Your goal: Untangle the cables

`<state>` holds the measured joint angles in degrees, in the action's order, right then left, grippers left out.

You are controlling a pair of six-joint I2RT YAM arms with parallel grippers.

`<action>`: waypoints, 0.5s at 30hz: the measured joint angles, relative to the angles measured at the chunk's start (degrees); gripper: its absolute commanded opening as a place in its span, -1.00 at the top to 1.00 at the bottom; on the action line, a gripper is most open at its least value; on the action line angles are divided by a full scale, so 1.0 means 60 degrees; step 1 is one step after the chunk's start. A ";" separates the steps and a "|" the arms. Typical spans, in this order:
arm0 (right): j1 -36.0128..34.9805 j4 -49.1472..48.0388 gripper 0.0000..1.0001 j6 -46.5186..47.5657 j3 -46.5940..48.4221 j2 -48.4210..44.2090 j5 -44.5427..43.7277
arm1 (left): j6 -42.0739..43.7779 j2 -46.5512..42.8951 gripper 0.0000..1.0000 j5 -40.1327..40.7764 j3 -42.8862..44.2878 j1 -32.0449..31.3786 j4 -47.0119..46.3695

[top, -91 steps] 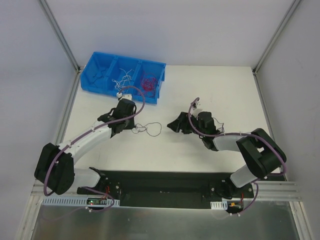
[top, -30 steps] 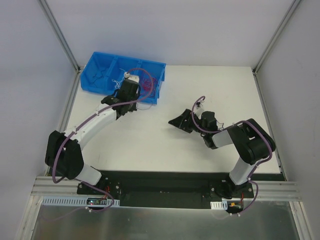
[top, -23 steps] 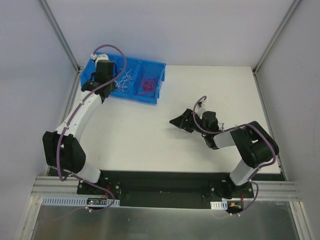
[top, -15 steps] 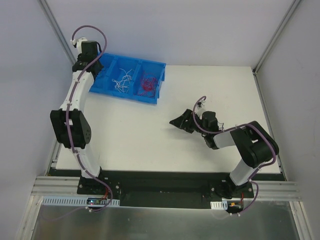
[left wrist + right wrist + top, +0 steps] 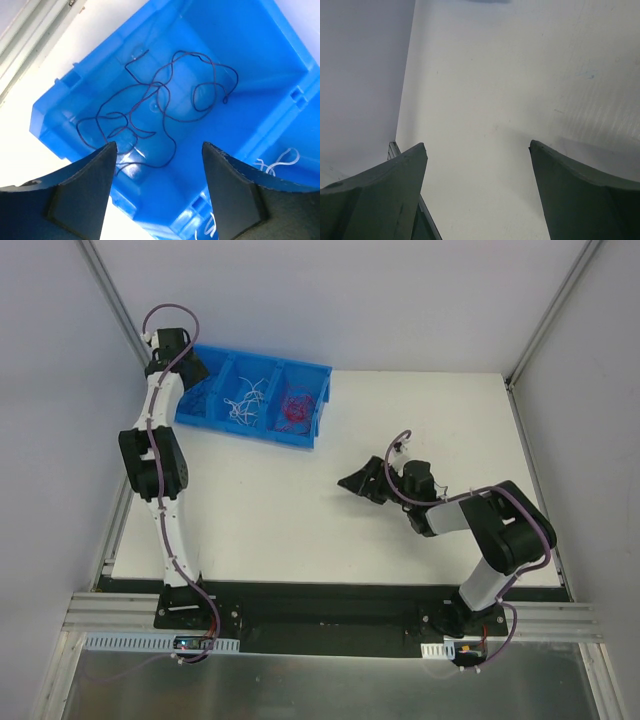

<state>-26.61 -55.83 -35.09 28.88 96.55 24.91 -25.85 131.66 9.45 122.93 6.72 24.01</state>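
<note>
A blue bin with three compartments stands at the table's back left. The cables lie sorted in it: dark purple wires loose on the left compartment's floor, white wires in the middle, red wires on the right. My left gripper hangs over the left compartment, and its wrist view shows the left gripper open and empty above the purple wires. My right gripper rests low at mid table; seen from its own wrist, the right gripper is open over bare white surface.
The bin wall sits close to the table's left edge, with a metal frame rail just beyond. White enclosure walls ring the table. The left arm stands stretched along the left side.
My left arm has swung from the bin's front, past the middle compartment, to the left compartment and its jaws now stand open. The right arm has stayed put.
</note>
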 measured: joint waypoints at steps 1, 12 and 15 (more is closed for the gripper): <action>0.0000 0.0007 -0.74 0.0004 0.0007 0.0000 0.0000 | -0.0018 -0.0069 -0.43 -0.0080 -0.0018 0.0004 -0.0022; -0.0769 0.1606 -0.75 0.0984 0.0113 -0.0397 -0.0911 | -0.0954 -0.4575 -0.55 -0.2193 -0.4586 -0.0193 -0.0594; -0.1155 0.2189 -0.75 0.1366 0.0178 -0.0863 -0.1588 | -0.1290 -0.6597 -0.56 -0.2685 -0.6390 -0.0721 -0.1308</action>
<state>-33.54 -42.70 -26.89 29.95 91.37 15.38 -33.58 92.07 -6.66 84.60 2.39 16.16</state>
